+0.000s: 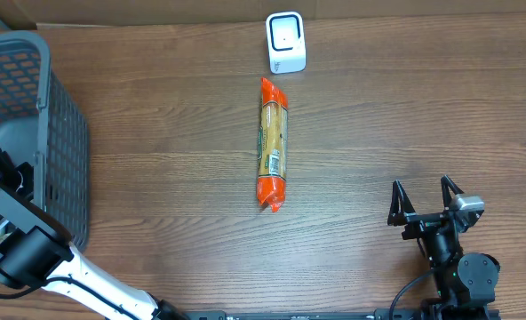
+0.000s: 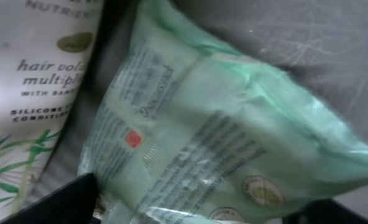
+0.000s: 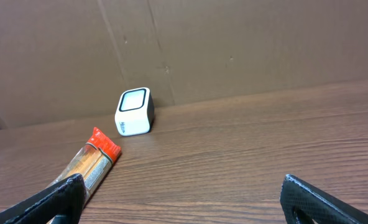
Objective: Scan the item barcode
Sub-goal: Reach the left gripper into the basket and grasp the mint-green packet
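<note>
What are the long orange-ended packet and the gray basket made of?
The packet looks like thin plastic film: crimped orange ends, clear-looking middle. The basket seems moulded matte gray plastic, judging by its even lattice of holes.

Grey mesh basket point(image 1: 67, 169) on wooden table point(image 1: 156, 133); cardboard backdrop point(image 3: 234, 50)

A small white scanner point(image 1: 286, 42) stands upright, its window rimmed in black. A long packet point(image 1: 272, 142), tan with orange ends, lies flat just in front of it, one end pointing at it. A crumpled pale green pack point(image 2: 215, 143) with fine print lies well off to its left.
</note>
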Controlling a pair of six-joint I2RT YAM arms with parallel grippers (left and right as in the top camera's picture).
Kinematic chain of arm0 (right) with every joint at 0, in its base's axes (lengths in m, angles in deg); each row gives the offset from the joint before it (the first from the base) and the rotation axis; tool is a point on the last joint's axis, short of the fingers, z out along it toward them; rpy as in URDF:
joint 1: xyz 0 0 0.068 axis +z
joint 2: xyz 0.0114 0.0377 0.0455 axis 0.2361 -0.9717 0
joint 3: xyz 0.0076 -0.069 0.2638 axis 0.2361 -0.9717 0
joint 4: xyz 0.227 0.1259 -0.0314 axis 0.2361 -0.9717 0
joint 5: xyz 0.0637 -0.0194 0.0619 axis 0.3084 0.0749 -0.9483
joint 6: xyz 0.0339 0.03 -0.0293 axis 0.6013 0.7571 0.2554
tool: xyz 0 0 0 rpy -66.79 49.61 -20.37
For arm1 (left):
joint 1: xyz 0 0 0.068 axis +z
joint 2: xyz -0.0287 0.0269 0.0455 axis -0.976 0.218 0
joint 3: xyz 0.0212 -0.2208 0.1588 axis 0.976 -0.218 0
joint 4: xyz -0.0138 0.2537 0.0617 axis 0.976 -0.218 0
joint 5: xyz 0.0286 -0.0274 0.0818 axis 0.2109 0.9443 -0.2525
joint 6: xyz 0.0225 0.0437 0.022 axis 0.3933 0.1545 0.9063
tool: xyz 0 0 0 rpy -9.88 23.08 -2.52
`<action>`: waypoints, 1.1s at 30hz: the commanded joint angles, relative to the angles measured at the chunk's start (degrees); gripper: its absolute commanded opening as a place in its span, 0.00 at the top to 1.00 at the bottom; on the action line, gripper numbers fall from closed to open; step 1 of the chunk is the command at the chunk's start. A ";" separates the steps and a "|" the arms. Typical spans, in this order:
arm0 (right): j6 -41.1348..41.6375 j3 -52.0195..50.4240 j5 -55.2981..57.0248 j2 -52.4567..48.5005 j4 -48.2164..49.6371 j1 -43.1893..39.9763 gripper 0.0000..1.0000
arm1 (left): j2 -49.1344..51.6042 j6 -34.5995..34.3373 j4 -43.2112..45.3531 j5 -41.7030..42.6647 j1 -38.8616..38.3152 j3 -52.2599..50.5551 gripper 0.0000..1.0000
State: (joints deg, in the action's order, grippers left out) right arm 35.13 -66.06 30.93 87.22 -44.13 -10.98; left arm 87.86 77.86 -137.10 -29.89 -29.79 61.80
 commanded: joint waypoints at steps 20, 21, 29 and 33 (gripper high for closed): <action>0.24 -0.61 0.74 0.68 0.26 0.26 0.00 | 1.55 -10.23 -19.43 6.47 -7.54 29.00 0.96; 0.22 -0.61 0.74 0.68 0.26 0.26 0.00 | 1.36 -10.45 -21.18 6.45 -8.59 32.87 0.96; 0.22 -0.61 0.74 0.68 0.26 0.26 0.00 | -2.60 -10.99 -28.52 10.54 -16.85 57.70 0.96; 0.22 -0.61 0.74 0.68 0.26 0.26 0.00 | -7.80 -10.99 -30.95 10.51 -21.94 65.16 0.96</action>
State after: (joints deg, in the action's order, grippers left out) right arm 35.13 -66.06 30.93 87.22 -44.15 -10.98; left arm 86.96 67.70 -166.81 -21.19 -48.74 121.12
